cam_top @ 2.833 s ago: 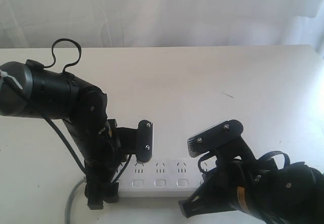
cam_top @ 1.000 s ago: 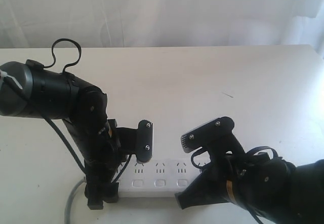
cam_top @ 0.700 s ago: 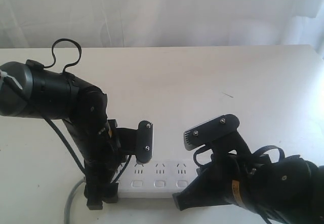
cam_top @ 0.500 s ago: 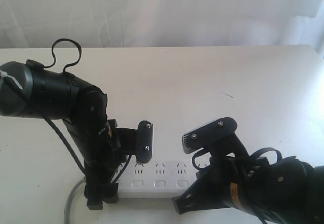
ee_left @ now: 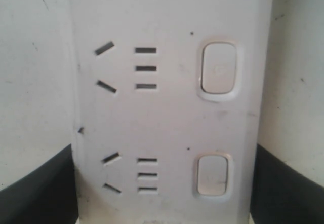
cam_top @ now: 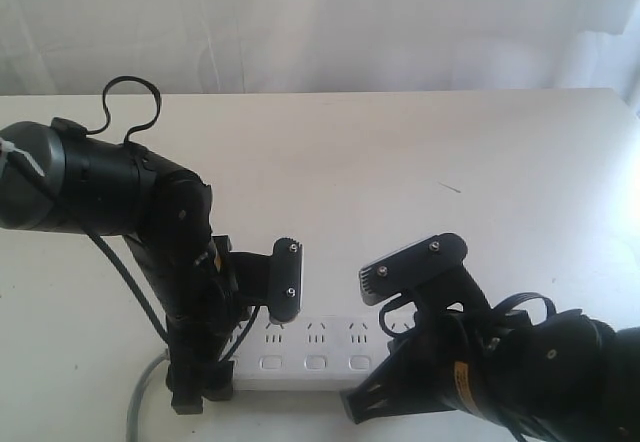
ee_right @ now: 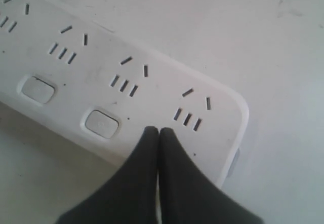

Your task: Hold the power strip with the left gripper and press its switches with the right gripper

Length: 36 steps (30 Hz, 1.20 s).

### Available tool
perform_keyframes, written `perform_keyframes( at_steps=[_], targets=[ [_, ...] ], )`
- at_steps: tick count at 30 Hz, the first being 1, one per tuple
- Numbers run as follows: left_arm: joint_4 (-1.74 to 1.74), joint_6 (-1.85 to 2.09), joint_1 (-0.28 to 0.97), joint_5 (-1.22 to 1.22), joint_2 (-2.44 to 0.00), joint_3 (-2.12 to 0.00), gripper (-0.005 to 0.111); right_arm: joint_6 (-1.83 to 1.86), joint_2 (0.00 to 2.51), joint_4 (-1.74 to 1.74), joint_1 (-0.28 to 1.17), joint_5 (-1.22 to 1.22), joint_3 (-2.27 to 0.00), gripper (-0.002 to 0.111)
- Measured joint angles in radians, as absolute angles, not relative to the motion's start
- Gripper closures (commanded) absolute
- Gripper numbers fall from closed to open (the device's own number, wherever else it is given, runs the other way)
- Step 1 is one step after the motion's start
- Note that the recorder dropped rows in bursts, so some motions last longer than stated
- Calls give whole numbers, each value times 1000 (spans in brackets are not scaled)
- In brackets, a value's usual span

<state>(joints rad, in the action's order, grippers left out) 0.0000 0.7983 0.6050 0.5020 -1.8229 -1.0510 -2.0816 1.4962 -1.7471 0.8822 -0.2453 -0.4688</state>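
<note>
- A white power strip (cam_top: 315, 347) lies flat along the near edge of a white table (cam_top: 400, 162), its length running left to right, with a grey cord (cam_top: 140, 402) trailing off its left end.
- The left gripper (cam_top: 238, 347) straddles the strip near that left end, one finger on the far side and one on the near side. In the left wrist view, both black fingers (ee_left: 35, 183) press against the strip's long sides, so the jaws are clamped on it.
- Two switches (ee_left: 218, 71) sit in plain sight between those fingers, each beside its own socket group.
- The right gripper (ee_right: 158, 132) comes down over the strip's right end with its jaws drawn together, the two black tips touching.
- Those joined tips rest on the strip's top face in the row of buttons, level with the last socket group and just beside an uncovered switch (ee_right: 101, 123). What lies under the tips is hidden.
- Three more buttons (cam_top: 316, 362) show on the bare stretch of strip between the two arms.
</note>
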Motion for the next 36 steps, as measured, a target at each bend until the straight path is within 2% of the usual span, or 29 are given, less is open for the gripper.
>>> perform_keyframes(
  at_steps=[36],
  targets=[
    [0,796,605,504,-1823,-1051,107,-2082,1484,-1745,882,-273,-434,108]
  ],
)
